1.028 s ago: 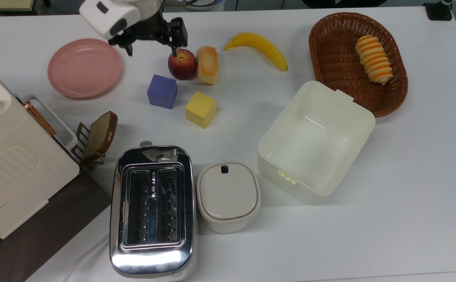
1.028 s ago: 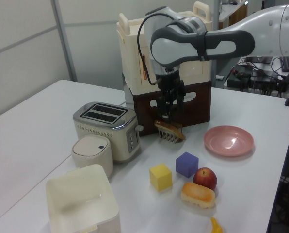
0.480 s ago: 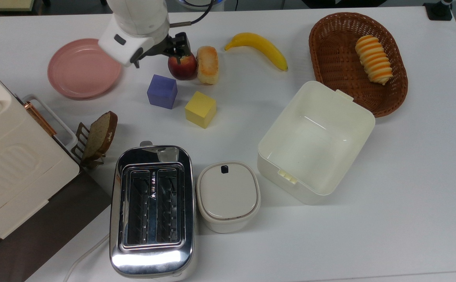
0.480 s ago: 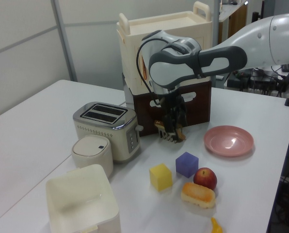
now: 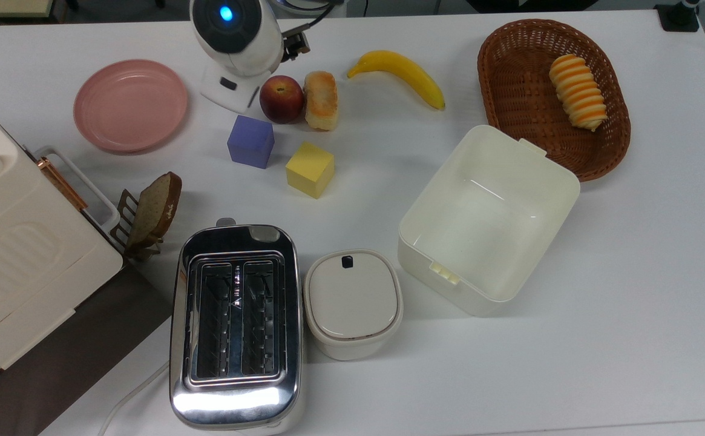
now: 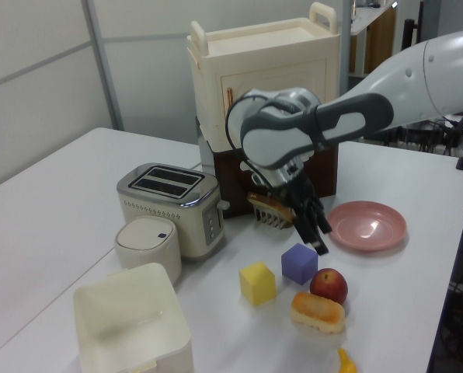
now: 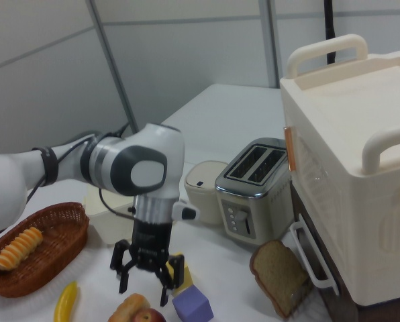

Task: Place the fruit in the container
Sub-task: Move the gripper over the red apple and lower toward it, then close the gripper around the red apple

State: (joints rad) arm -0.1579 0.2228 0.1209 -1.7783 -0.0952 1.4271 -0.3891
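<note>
- The gripper (image 7: 141, 282) hangs with its 2 fingers spread wide apart, nothing held between them; in the right view the jaws point down, with the apple (image 7: 150, 315) just below them and not touching.
- In the left view the gripper (image 6: 315, 235) tilts down toward the left view's right, its tips just above and beside the apple (image 6: 329, 284) and beside the purple cube (image 6: 299, 263).
- In the top view the arm's wrist covers the jaws; the apple (image 5: 281, 99) lies just at the wrist's lower right edge on the white table (image 5: 630, 272).
- The apple sits upright, stem dimple up, and touches the bread roll (image 5: 321, 100) on the top view's right.
- The purple cube (image 5: 250, 141) is just below the jaws' place in the top view, with the yellow cube (image 5: 310, 169) a little farther off, toward the container.
- The container (image 5: 489, 219) stands open and holds nothing, well apart from the jaws, toward the top view's lower right.
- The banana (image 5: 400, 72) lies beyond the bread roll, between the jaws and the wicker basket (image 5: 509, 85).
- The pink plate (image 5: 129, 105) is on the other side of the jaws, toward the top view's left.
- The toaster (image 5: 235, 324) and the lidded pot (image 5: 353, 303) stand side by side, far from the jaws, beside the container.
</note>
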